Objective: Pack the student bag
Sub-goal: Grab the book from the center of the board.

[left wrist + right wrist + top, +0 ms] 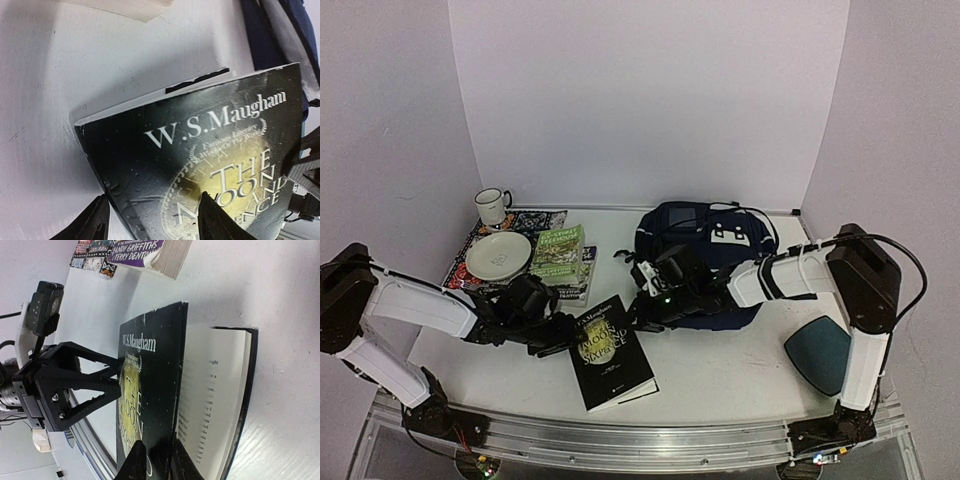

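The student bag (692, 226), navy blue with a white patch, lies at the back centre of the table; its fabric also shows in the left wrist view (272, 35). A black paperback (610, 352) lies in front of it. My right gripper (642, 302) reaches over from the bag's side and is shut on the raised front cover's edge (160, 462), with the pages (215, 385) bared beneath. My left gripper (563, 340) stands open at the spine side (155, 220), one finger (97, 220) beside the book and the other over the cover.
At the back left a white mug (492, 206) and a saucer (499, 255) stand on a patterned placemat. Beside them is a stack of books (561, 256) with a green cover on top. A dark teal pouch (817, 352) lies at the right front.
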Controlling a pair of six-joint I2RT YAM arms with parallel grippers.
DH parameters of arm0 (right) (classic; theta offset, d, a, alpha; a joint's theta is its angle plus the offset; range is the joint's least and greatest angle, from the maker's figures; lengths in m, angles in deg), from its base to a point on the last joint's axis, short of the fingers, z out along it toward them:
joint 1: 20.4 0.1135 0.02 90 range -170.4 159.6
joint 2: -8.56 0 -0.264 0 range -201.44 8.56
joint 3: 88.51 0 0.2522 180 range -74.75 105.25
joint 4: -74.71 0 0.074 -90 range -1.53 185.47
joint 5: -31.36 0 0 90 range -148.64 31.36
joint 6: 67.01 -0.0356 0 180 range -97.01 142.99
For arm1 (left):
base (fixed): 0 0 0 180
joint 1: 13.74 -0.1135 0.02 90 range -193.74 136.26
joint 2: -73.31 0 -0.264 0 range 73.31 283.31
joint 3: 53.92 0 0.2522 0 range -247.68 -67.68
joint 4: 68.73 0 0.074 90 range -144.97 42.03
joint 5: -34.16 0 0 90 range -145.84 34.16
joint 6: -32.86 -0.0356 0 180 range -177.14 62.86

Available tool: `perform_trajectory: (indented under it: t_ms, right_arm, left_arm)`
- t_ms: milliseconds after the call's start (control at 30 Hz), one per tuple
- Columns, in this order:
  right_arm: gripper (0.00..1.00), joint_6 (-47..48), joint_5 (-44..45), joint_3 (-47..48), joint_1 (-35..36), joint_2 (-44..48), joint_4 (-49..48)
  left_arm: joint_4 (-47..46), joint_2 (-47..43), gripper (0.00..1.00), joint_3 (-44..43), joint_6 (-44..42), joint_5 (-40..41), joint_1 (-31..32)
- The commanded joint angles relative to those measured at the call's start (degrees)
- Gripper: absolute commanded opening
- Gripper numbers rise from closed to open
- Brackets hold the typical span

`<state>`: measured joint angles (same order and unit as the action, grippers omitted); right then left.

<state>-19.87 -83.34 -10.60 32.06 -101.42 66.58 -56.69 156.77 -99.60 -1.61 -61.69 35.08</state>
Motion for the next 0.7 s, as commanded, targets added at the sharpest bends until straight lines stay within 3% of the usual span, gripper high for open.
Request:
perform_trajectory:
  t_ms: [0,167,267,667]
  right_arm:
    - [0.12,-2.6,-4.7,-0.7,-0.4,1.8,-6.0]
    - [0.00,-5.1,-6.9,-1.9,-1.1,2.3,-9.2]
    - [0.00,-6.9,-7.6,-3.4,-2.1,3.6,-11.7]
    - [0.00,-13.7,-4.2,-10.5,-6.0,15.0,-27.1]
  left_arm:
    - [-6.9,-4.1,0.61,0.8,0.8,0.6,0.5]
    - [-7.1,-6.5,0.61,1.8,1.0,2.5,0.5]
    - [-7.1,-9.6,0.63,3.3,1.6,5.0,0.5]
    - [-8.9,-20.9,0.89,6.7,1.8,11.6,0.5]
